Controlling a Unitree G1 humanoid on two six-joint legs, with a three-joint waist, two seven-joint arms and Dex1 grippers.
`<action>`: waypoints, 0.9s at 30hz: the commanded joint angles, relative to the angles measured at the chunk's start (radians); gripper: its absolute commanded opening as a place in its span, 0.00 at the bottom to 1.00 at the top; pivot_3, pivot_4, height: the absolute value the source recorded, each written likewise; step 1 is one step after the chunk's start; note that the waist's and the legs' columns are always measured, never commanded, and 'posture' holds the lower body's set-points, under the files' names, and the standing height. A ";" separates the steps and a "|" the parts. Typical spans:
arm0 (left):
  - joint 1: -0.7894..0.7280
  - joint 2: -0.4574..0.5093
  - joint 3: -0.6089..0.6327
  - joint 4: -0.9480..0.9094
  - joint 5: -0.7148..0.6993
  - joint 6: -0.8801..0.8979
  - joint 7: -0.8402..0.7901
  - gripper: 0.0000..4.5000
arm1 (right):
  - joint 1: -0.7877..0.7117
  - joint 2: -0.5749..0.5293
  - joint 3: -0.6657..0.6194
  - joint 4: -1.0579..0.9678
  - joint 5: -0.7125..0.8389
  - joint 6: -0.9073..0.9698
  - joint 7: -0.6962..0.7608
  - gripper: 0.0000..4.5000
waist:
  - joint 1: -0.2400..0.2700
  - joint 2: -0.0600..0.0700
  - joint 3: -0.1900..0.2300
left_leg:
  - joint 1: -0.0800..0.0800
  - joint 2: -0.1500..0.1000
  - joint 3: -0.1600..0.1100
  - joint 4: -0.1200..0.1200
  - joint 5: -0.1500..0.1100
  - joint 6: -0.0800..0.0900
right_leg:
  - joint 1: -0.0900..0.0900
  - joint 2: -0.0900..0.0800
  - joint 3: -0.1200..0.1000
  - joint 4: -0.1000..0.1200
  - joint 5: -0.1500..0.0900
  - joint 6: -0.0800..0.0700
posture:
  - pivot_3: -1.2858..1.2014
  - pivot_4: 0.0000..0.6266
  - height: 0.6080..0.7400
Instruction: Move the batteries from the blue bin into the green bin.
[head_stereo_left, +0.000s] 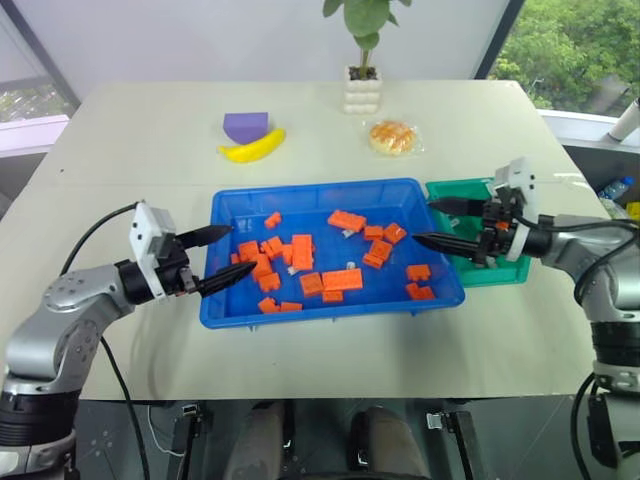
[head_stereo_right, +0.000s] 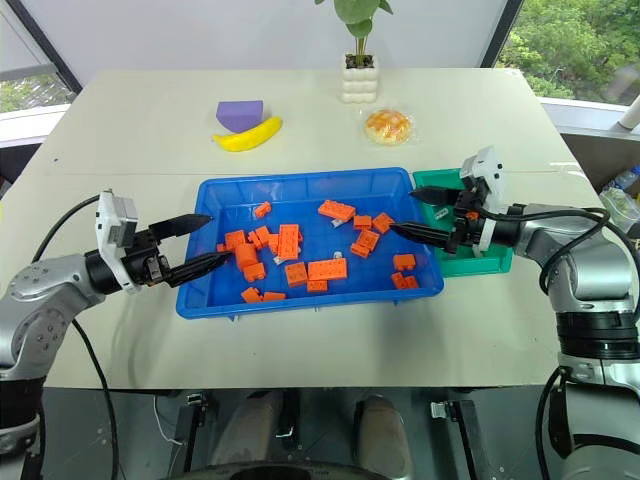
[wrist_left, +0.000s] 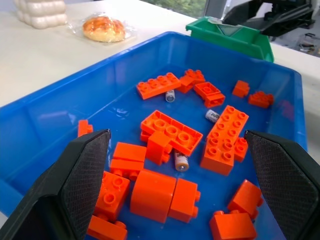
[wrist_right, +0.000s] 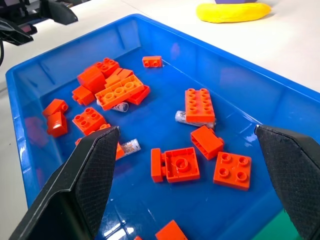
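The blue bin (head_stereo_left: 310, 187) lies in the middle of the table, strewn with orange bricks (head_stereo_left: 303, 252). Among them lie small silvery batteries: one (wrist_left: 181, 161) beside a long brick, one (wrist_left: 212, 115) and one (wrist_left: 170, 96) farther in. The right wrist view also shows a battery (wrist_right: 187, 117) under a brick's edge. The green bin (head_stereo_left: 495, 272) stands against the blue bin's right end. My left gripper (head_stereo_left: 238, 252) is open at the blue bin's left rim, pointing inward. My right gripper (head_stereo_left: 423, 221) is open over the blue bin's right end, in front of the green bin. Both hold nothing.
Behind the blue bin lie a yellow banana (head_stereo_left: 252, 148) and a purple block (head_stereo_left: 246, 125). A wrapped bun (head_stereo_left: 392, 137) and a white plant pot (head_stereo_left: 362, 90) stand farther back. The table's front edge runs just below the bin.
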 joint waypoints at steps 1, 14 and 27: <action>0.005 0.011 0.018 -0.020 -0.002 0.002 -0.008 1.00 | 0.002 0.006 -0.017 -0.042 0.019 -0.005 -0.008 0.99 | 0.000 0.000 0.000 | 0.000 0.000 0.000 0.000 0.000 0.000 | 0.000 0.000 0.000 0.000 0.000 0.000 | 0.52 0.24 1.00; 0.007 0.005 0.030 -0.022 0.000 0.001 -0.007 1.00 | -0.010 0.026 -0.008 -0.030 0.010 -0.020 -0.011 0.99 | -0.001 0.000 0.000 | 0.000 0.000 0.000 0.000 0.000 0.000 | 0.000 0.000 0.000 0.000 0.000 0.000 | 0.52 0.24 1.00; 0.015 0.017 0.050 -0.035 -0.012 0.012 -0.012 1.00 | -0.025 0.029 0.001 -0.008 0.000 -0.036 -0.008 0.99 | -0.001 0.000 0.000 | 0.000 0.000 0.000 0.000 0.000 0.000 | 0.000 0.000 0.000 0.000 0.000 0.000 | 0.52 0.24 1.00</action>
